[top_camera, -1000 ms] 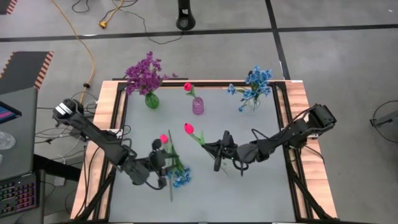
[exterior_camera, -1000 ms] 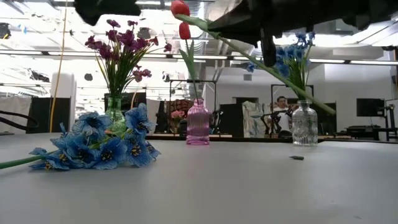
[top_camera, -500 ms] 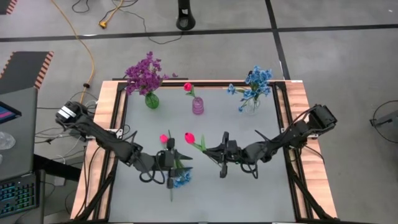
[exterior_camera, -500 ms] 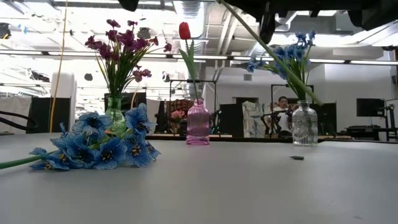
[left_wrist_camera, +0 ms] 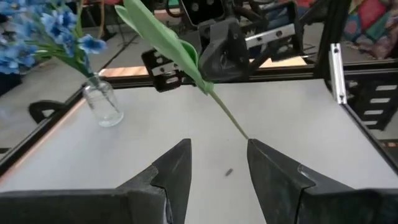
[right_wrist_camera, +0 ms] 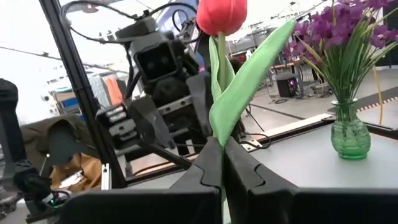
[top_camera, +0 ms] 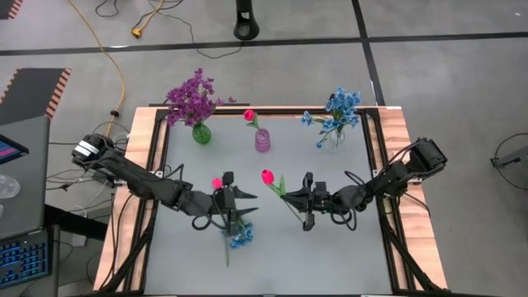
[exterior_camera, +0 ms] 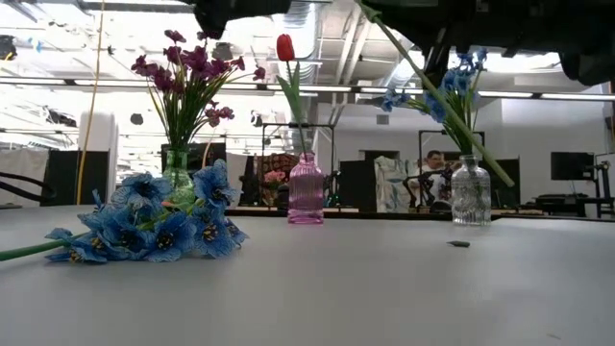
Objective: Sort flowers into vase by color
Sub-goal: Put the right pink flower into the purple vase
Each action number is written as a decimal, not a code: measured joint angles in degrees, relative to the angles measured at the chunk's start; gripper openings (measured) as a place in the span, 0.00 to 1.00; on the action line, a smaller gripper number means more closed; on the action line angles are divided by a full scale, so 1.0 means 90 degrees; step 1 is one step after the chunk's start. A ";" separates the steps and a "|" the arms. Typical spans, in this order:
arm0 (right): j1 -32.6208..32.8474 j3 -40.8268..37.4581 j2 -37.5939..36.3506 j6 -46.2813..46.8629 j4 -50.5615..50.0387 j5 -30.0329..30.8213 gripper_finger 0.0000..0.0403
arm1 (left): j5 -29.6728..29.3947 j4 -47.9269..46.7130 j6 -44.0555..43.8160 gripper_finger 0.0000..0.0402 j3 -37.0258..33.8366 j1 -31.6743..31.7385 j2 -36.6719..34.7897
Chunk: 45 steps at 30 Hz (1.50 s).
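right hand [right_wrist_camera: 222,163] closed on tulip [top_camera: 267,176] stem, lifted off tabletop [top_camera: 363,256] | left hand [left_wrist_camera: 217,163] open, empty | tulip light, springy; pinch high on stem

Grey table [top_camera: 272,256]; three vases [top_camera: 262,141]; loose blue sprig [top_camera: 240,237].

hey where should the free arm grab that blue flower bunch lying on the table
Grip the bare green stem, not the blue flower bunch's blooms. It lies flat, its stem trailing toward the table's far edge, so the open left end effector should descend from above, fingers straddling it.
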 joint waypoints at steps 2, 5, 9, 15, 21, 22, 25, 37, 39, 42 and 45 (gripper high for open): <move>0.0000 -0.0002 0.0002 -0.0057 -0.0049 -0.0002 0.06 | 0.0356 0.0053 -0.0003 0.36 0.0000 0.0205 0.0023; 0.0002 -0.0002 0.0004 -0.0286 -0.0008 -0.0005 0.06 | 0.0710 0.0306 0.0028 0.36 0.0000 0.0483 0.0102; -0.0006 -0.0002 0.0007 -0.0337 0.0068 -0.0005 0.07 | 0.1135 0.1025 0.0121 0.36 0.0002 0.0795 0.0191; -0.0108 0.0003 0.0007 -0.0344 0.0113 -0.0128 0.07 | 0.1346 0.1686 0.0299 0.36 0.0002 0.0984 0.0194; -0.0217 0.0143 0.0007 -0.0500 0.0196 -0.0324 0.07 | 0.1341 0.1826 0.0101 0.36 0.0000 0.1065 0.0199; -0.0224 0.0211 0.0007 -0.0654 0.0195 -0.0327 0.07 | 0.1343 0.1836 0.0096 0.36 0.0000 0.1076 0.0199; -0.0223 0.0432 0.0007 -0.1079 0.0135 -0.0332 0.07 | 0.1338 0.1883 0.0096 0.36 0.0000 0.1079 0.0199; -0.0263 0.1121 0.0007 -0.1831 -0.0649 -0.0335 0.07 | 0.1562 0.2334 0.0164 0.36 0.0000 0.1079 0.0197; -0.0318 0.1210 0.0007 -0.1833 -0.0813 -0.0335 0.07 | 0.1575 0.2384 0.0206 0.36 0.0000 0.1079 0.0197; -0.0393 0.1307 0.0007 -0.1833 -0.0964 -0.0332 0.07 | 0.1606 0.2433 0.0236 0.36 0.0000 0.1079 0.0197; -0.0435 0.1373 0.0007 -0.1830 -0.1067 -0.0334 0.08 | 0.1605 0.2435 0.0235 0.36 0.0001 0.1079 0.0197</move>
